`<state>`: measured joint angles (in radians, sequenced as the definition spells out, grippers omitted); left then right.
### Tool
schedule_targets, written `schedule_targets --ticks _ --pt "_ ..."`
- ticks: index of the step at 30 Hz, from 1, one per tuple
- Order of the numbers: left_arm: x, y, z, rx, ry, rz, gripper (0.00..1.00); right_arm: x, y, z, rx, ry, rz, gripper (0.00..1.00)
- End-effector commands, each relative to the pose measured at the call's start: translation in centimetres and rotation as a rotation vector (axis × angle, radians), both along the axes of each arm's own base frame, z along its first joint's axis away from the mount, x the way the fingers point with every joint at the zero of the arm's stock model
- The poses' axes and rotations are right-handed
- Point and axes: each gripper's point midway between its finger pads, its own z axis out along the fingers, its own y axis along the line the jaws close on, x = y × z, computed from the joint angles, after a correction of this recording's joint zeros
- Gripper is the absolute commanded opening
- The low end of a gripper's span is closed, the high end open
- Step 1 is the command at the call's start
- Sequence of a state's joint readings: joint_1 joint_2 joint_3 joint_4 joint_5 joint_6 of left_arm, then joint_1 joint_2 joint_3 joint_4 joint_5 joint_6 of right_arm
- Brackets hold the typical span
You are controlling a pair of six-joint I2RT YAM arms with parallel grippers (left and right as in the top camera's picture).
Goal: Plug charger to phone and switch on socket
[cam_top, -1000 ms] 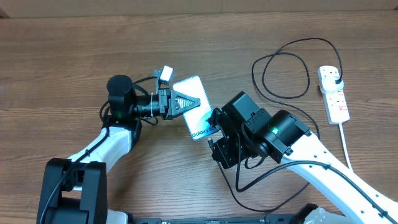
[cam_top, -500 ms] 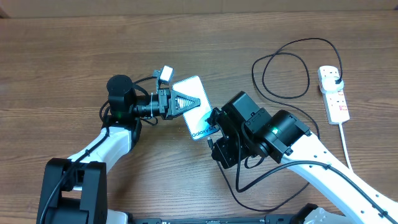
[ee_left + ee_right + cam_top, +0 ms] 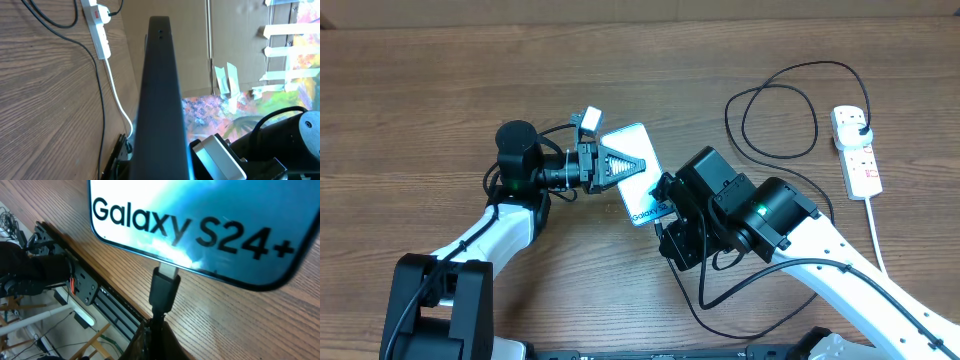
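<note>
The left gripper is clamped on the Galaxy S24+ phone at mid-table, a rigid, slick, glass-faced slab best held by its side edges, while the right gripper pinches the stiff charger connector at its port, trailing limp cable.

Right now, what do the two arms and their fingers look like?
Both have white links and black cylindrical joints, with thin black cables looping alongside. The right arm shows a small green light. The left arm ends in black triangular ribbed fingers, with a small white box at the wrist.
</note>
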<state>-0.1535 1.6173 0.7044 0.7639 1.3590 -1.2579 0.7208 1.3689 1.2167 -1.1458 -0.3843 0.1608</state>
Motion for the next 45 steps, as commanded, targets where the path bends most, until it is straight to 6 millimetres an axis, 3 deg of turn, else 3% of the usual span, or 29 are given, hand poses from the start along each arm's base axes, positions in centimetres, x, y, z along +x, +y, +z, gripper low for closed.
schedule_targets --ticks 1,20,33,38,41,45 --pt "-0.1 -0.4 1.0 -0.008 -0.028 -0.025 0.04 0.1 0.1 -0.2 -0.004 -0.012 0.006 0.04" --pt "-0.8 -0.5 1.1 -0.011 -0.103 -0.067 0.04 0.9 -0.5 -0.5 -0.043 -0.056 -0.007 0.04" --pt "0.0 -0.3 1.0 -0.004 -0.101 -0.024 0.04 0.3 -0.1 -0.3 -0.017 -0.024 0.008 0.04" --pt "0.8 1.0 1.0 0.0 -0.15 0.011 0.04 1.1 -1.1 -0.8 -0.076 -0.068 -0.017 0.04" --pt "1.8 2.9 0.9 0.007 -0.171 0.062 0.04 2.1 -1.6 -1.6 -0.115 -0.116 -0.038 0.17" --pt "2.9 6.1 0.3 0.018 -0.156 0.129 0.04 2.6 -1.7 -3.7 -0.136 -0.119 -0.053 0.47"
